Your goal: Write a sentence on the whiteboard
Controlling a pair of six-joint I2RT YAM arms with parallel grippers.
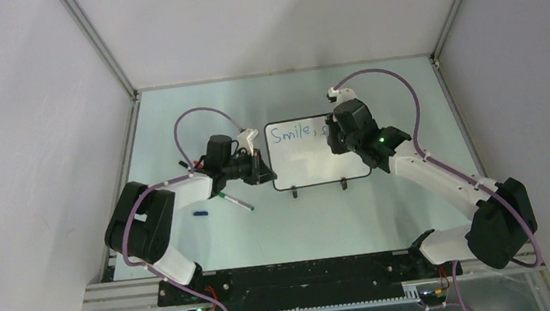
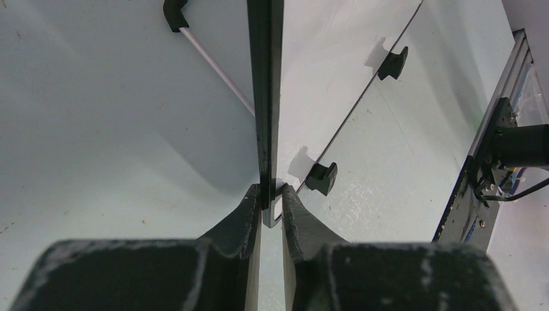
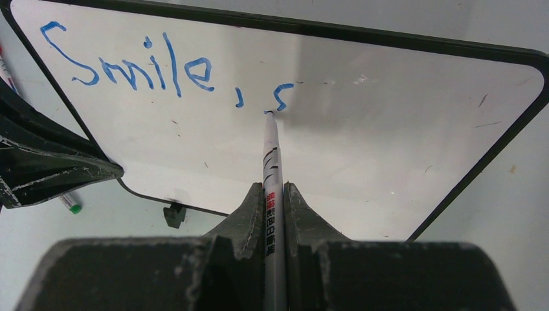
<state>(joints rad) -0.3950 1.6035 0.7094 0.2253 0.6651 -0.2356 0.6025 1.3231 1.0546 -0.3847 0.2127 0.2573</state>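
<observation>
Loose items: we see a blue cap [image 1: 200,212] and a green-ended pen [image 1: 236,201] left of the whiteboard [image 1: 319,162].
Left gripper [image 2: 272,196]: nearly closed, pinching the whiteboard's left edge.
Whiteboard: between the two arms.
Sentence [image 3: 171,65]: we read "Smile, s" in blue along the top.
Marker [image 3: 270,168]: tip touches the whiteboard under the "s"; barrel print unreadable.
Right gripper [image 3: 273,194]: clamped on the marker.
</observation>
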